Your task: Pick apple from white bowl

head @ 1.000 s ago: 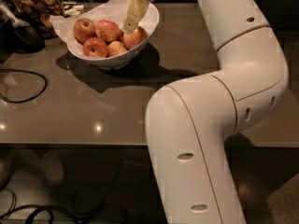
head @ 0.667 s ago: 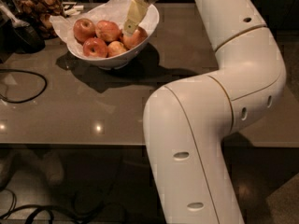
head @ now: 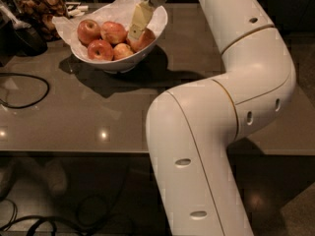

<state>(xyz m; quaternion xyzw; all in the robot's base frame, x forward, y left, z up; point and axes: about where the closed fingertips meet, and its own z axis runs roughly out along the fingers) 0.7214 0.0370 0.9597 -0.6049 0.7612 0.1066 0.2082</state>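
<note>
Where gripper [head: 135, 32] seemingly touches apple [head: 146, 40], neighbours [head: 101, 49] crowding

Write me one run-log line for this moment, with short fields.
phase: reach | claw: down in white bowl, at rightmost apple | apple: lying in bowl, not lifted | bowl on: table

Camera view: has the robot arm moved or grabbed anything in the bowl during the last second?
Hardly. The gripper stays low inside the white bowl, right against the apple on the bowl's right side. The big white arm has only drifted slightly left. Nothing has been lifted out. The bowl, the other apples and the table stayed as they were.
</note>
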